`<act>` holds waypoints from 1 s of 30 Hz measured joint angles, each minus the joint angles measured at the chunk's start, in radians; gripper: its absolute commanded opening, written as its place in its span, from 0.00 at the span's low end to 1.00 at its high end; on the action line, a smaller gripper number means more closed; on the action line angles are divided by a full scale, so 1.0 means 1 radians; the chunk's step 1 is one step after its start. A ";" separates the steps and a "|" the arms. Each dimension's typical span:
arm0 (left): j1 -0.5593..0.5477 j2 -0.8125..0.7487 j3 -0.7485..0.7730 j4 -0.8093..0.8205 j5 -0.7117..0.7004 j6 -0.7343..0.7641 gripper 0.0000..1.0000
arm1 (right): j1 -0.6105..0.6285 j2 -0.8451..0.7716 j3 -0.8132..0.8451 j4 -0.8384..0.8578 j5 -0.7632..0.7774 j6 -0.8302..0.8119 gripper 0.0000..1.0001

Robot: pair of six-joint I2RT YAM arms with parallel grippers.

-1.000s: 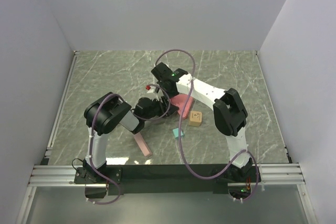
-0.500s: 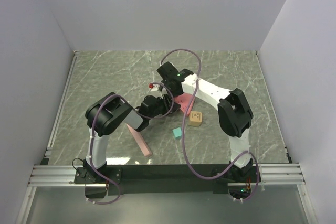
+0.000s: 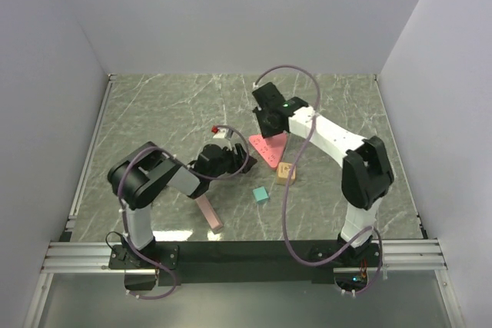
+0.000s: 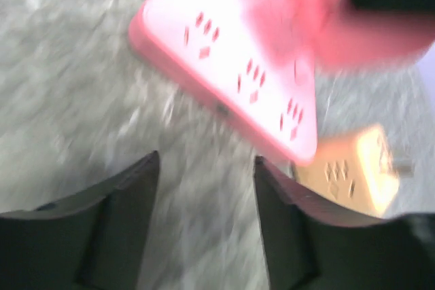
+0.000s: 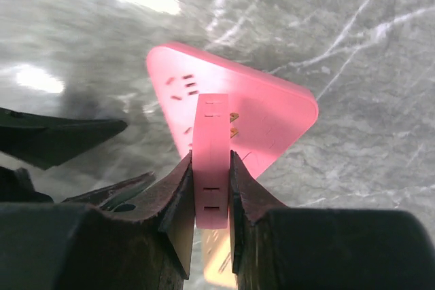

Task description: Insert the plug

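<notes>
A pink triangular power strip [image 3: 268, 148] lies flat on the marble table, its socket slots facing up; it also shows in the right wrist view [image 5: 272, 110] and the left wrist view [image 4: 231, 66]. My right gripper [image 3: 270, 127] [image 5: 211, 159] is shut on a pink block-shaped plug [image 5: 211, 140] and holds it above the strip. My left gripper [image 3: 244, 164] [image 4: 206, 168] is open and empty, low over the table just left of the strip's edge. Its dark fingers [image 5: 64, 134] show at the left of the right wrist view.
A tan socket cube [image 3: 286, 173] [image 4: 350, 171] sits just right of the strip's near tip. A small teal cube [image 3: 261, 194] lies nearer the front. A pink bar [image 3: 208, 212] lies by the left arm. Purple cables loop over both arms.
My right arm has swung right and back with the pink plug, uncovering the triangular strip. My left arm has drawn back to the left, its gripper staying beside the strip.
</notes>
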 measured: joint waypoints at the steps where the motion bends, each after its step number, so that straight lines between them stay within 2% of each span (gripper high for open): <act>1: 0.001 -0.037 -0.032 -0.016 0.003 0.021 0.71 | -0.012 -0.028 -0.008 0.009 -0.035 0.000 0.00; 6: 0.013 -0.200 -0.154 -0.008 0.093 0.076 0.77 | -0.056 -0.163 -0.045 0.063 -0.227 -0.004 0.00; 10: 0.037 -0.351 -0.234 0.058 0.221 0.089 0.81 | -0.064 -0.247 -0.065 0.085 -0.394 -0.010 0.00; 18: 0.081 -0.657 -0.298 0.178 0.465 0.071 0.82 | -0.061 -0.382 -0.138 0.081 -0.718 -0.054 0.00; 24: 0.098 -0.801 -0.315 0.120 0.497 0.084 0.82 | -0.061 -0.488 -0.214 0.066 -0.897 -0.079 0.00; 30: 0.098 -0.832 -0.319 0.106 0.528 0.085 0.81 | -0.061 -0.541 -0.243 0.081 -1.049 -0.084 0.00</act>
